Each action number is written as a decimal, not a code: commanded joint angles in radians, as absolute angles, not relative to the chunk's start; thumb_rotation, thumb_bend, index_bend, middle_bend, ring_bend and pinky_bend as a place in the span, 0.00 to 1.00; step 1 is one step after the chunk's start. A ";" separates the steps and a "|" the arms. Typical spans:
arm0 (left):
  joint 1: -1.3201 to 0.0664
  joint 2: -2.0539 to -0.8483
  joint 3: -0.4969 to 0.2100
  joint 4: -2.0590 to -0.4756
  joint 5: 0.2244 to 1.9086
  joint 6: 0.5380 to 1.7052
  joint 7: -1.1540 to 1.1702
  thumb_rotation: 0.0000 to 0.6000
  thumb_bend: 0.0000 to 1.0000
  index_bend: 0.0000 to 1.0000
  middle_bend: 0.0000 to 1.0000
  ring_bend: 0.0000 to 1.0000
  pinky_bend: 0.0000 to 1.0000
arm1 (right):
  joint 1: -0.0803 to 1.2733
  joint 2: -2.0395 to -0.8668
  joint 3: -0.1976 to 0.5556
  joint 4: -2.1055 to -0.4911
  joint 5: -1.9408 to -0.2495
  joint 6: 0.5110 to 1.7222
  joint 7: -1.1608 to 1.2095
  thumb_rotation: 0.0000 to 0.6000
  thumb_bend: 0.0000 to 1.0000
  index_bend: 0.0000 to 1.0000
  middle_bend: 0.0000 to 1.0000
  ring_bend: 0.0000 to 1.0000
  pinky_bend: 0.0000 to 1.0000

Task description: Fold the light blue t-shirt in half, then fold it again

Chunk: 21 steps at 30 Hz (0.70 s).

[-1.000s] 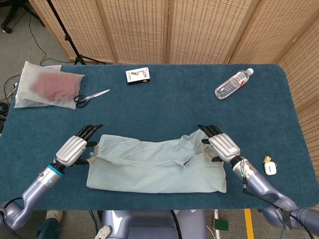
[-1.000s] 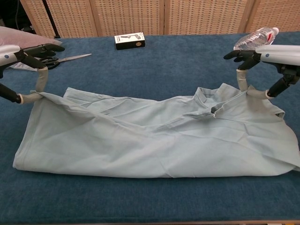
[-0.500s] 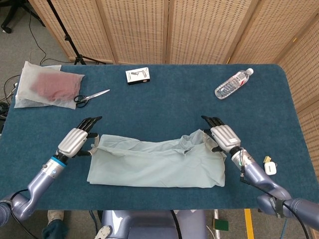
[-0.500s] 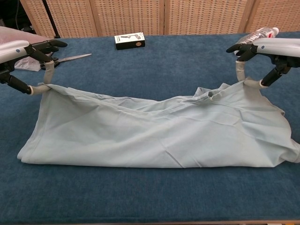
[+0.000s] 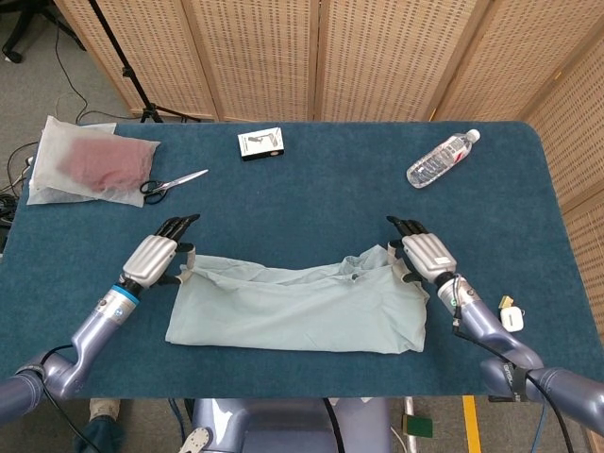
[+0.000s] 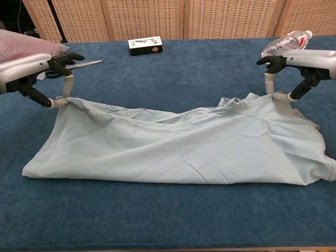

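Across the near half of the blue table (image 5: 311, 198) lies the light blue t-shirt (image 5: 297, 310), folded lengthwise. At its far left corner the left hand (image 5: 156, 260) pinches the lifted cloth between thumb and finger, other fingers spread. At the far right corner the right hand (image 5: 423, 257) pinches likewise.

My view: blue-carpeted table (image 5: 311, 193). On it: light blue t-shirt (image 5: 297, 307) near front edge, small box (image 5: 261, 143) at back, scissors (image 5: 173, 183) and bagged red cloth (image 5: 92, 160) back left, water bottle (image 5: 442, 158) back right, small white item (image 5: 511, 317) right edge.
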<state>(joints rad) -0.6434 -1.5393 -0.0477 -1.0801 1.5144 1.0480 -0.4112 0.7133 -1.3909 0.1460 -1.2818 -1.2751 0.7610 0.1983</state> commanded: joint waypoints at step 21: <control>-0.639 -1.564 -0.080 -1.082 1.444 1.017 -0.322 1.00 0.07 0.00 0.00 0.00 0.00 | 0.734 -1.467 0.155 -1.142 -1.228 0.704 0.197 1.00 0.67 0.72 0.00 0.00 0.00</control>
